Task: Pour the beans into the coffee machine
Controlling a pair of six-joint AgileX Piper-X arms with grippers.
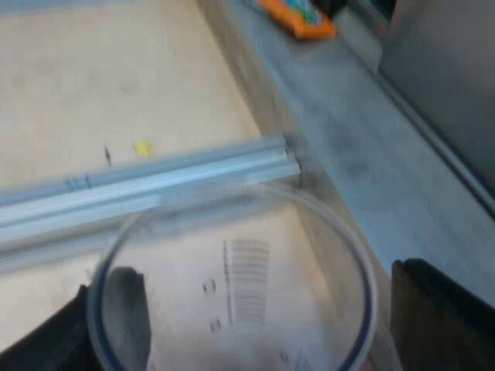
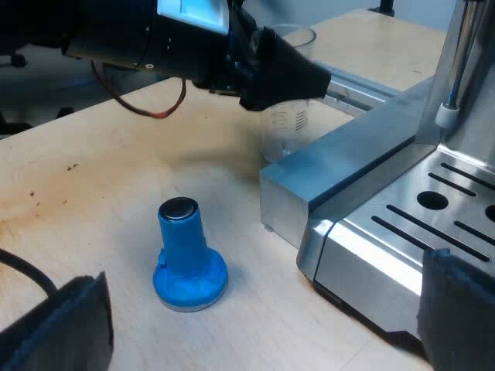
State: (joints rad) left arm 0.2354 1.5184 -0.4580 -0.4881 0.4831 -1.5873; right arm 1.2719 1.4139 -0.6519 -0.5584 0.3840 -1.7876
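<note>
Beside the espresso machine (image 2: 363,185), on the wooden table (image 2: 93,201), the measuring glass (image 1: 232,301) seems to stand, clear, light, probably slippery and breakable, with no beans visible inside. My left gripper (image 1: 259,297) brackets it with fingers spread and a gap at one side, so a gentle squeeze below the rim suits. My right gripper (image 2: 267,309) hangs open and empty near the blue tamper (image 2: 188,259), while the machine's steel corner crowds any lift.

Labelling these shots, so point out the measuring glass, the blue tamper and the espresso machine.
measuring glass (image 1: 244,287), left wrist view, on its printed scale.
blue tamper (image 2: 184,241), right wrist view, on its upright stem.
espresso machine (image 2: 458,205), right wrist view, on its slotted drip tray.
</note>
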